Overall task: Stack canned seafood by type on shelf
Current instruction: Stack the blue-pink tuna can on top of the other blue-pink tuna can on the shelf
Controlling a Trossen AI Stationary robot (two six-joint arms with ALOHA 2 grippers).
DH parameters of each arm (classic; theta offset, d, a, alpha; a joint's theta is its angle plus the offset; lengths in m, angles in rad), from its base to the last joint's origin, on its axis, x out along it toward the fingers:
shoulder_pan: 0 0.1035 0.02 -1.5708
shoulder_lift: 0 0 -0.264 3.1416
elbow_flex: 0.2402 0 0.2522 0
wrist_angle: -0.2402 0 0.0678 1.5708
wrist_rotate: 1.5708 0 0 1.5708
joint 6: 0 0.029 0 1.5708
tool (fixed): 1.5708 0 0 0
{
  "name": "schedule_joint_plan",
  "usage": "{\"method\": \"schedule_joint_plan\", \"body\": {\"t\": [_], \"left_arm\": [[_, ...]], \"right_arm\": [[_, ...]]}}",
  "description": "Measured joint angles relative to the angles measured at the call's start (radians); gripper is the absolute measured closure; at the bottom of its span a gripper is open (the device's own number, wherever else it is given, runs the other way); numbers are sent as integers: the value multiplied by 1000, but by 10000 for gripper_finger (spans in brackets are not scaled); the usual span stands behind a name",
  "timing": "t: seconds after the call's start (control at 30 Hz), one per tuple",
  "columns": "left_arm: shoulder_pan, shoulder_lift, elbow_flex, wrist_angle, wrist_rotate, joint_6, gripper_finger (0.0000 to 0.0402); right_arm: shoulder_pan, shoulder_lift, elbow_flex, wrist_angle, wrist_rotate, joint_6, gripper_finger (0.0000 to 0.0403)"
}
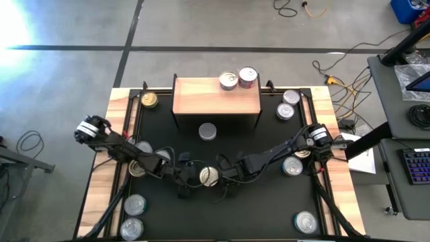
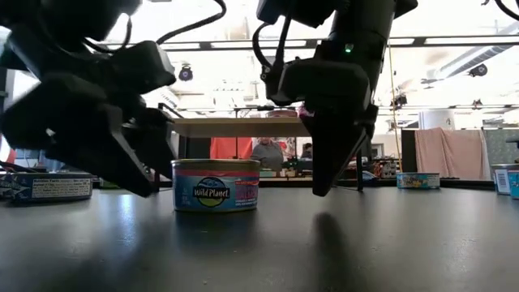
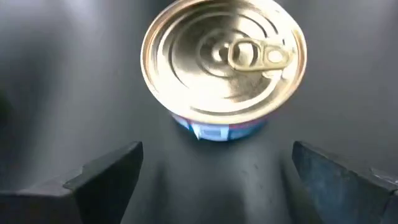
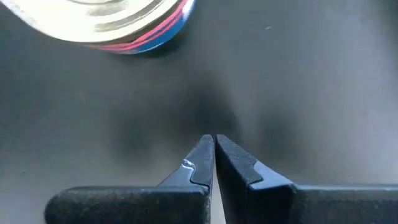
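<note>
step: grasp gold-lidded tin (image 3: 224, 62) on black mat (image 3: 56, 93), mid-table, well short of shelf (image 1: 216, 97) | left gripper (image 3: 214, 171) spread wide just beside it | right gripper (image 4: 214, 149) pressed together nearby | advice: centre tin between fingers, then close

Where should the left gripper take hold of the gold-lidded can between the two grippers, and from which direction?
Probably on the can's low round side wall, two opposite points, coming straight on as the open left gripper already faces it. The can stands upright on the black mat; its flat lid offers no hold.
</note>
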Motion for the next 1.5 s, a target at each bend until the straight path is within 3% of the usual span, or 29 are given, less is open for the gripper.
{"method": "schedule_joint_plan", "body": {"t": [0.47,0.73,1.2,1.5], "left_arm": [[21,182,116,192,23,88,3],[23,305,225,194,125,80,3],[20,329,228,270,-8,12,3],[19,327,233,299,-16,-93,28]], "right_arm": [[10,0,-2,103,-42,-19,394],[15,0,-2,150,-58,5,394],[26,-2,-3,98,-64,-2,394],[26,-2,-3,81,-68,-29,394]]}}
